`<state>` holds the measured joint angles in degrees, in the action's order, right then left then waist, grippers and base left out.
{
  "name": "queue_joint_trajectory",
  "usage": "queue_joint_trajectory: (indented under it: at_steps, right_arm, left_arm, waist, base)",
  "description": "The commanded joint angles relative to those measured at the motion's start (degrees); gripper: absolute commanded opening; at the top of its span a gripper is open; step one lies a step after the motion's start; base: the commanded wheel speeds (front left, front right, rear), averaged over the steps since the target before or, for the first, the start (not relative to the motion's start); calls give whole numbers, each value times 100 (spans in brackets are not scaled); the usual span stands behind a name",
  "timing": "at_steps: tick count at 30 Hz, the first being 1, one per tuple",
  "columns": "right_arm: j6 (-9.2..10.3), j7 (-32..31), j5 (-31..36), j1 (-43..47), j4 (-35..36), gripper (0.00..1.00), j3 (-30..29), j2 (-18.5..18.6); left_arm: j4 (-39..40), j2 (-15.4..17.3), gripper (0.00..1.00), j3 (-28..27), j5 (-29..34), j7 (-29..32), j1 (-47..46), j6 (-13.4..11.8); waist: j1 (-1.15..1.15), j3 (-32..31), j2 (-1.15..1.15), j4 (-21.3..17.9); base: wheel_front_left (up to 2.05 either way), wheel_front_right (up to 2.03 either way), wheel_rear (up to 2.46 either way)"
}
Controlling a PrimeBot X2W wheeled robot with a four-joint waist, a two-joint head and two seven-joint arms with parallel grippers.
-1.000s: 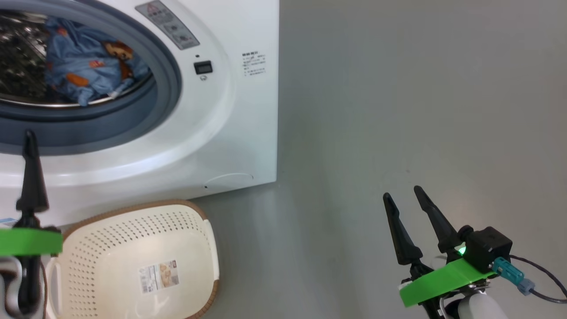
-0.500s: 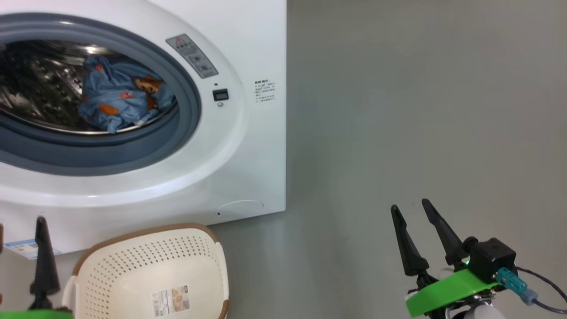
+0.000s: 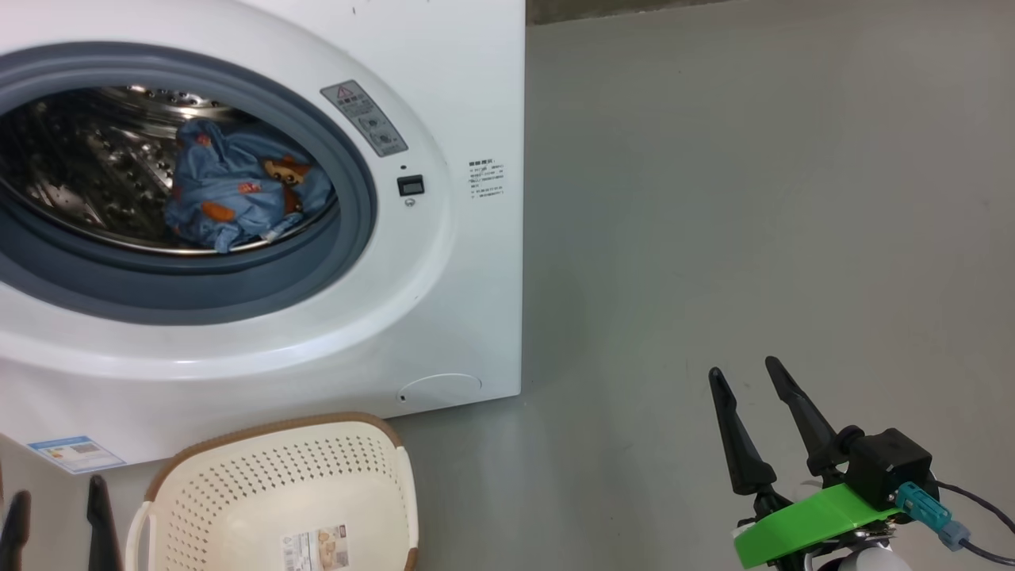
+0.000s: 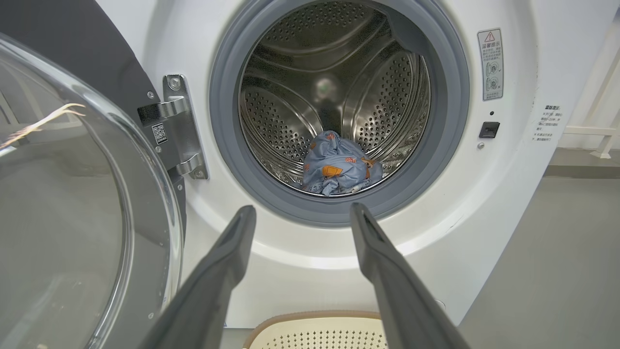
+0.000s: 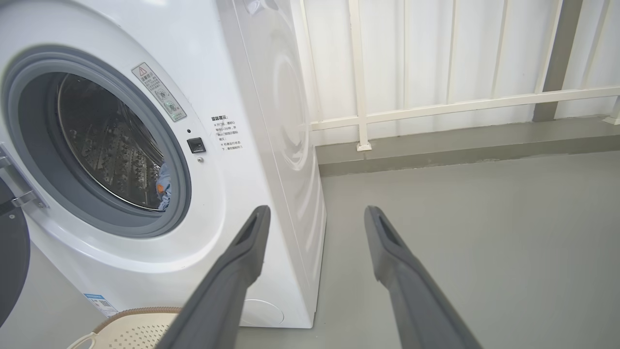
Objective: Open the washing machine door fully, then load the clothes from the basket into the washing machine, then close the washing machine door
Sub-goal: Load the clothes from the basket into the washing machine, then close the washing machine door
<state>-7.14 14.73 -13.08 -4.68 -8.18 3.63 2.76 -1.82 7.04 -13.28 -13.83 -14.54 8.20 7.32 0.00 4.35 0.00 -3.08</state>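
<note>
The washing machine (image 3: 452, 301) stands with its door (image 4: 58, 203) swung wide open to the left on its hinge. The light blue clothes (image 3: 238, 198) lie bundled at the bottom of the steel drum, also seen as clothes (image 4: 339, 162). The cream basket (image 3: 277, 484) sits on the floor in front of the machine, with nothing inside but its paper label. My left gripper (image 3: 57, 507) is open and holds nothing, low at the left beside the basket; in its wrist view the left gripper (image 4: 302, 208) points at the drum mouth. My right gripper (image 3: 742, 369) is open over the floor, well right of the machine.
Grey floor (image 3: 753, 198) stretches to the right of the machine. A white railing (image 5: 436, 104) and a low kerb run along the back wall. A blue energy sticker (image 3: 75, 454) and a round filter cap (image 3: 440, 388) mark the machine's lower front.
The head camera has lifted, so the whole picture slid down. My left gripper has drawn back and down, still beside the basket. The right gripper has barely moved.
</note>
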Motion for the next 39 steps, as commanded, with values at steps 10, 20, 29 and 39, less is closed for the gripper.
queue_joint_trajectory:
  at_steps: [10,20,29,39]
  right_arm:
    - [-35,27,169,-1,160,100,142,11]
    - [-35,27,212,26,142,100,129,11]
    - [-35,27,156,1,135,100,121,11]
    - [-35,27,104,-8,146,100,122,11]
  left_arm:
    - [306,-68,100,-177,227,-46,242,16]
    - [322,-162,100,-107,246,-46,295,16]
    - [411,-189,100,-185,267,-46,284,16]
    - [445,-211,100,-245,287,-46,250,16]
  waist:
    - [0,-95,0,-24]
    - [0,-117,0,-32]
    - [0,-87,0,-44]
    - [0,-33,0,-61]
  base:
    - [0,0,0]
    - [0,0,0]
    - [-22,22,0]
    - [-141,141,0]
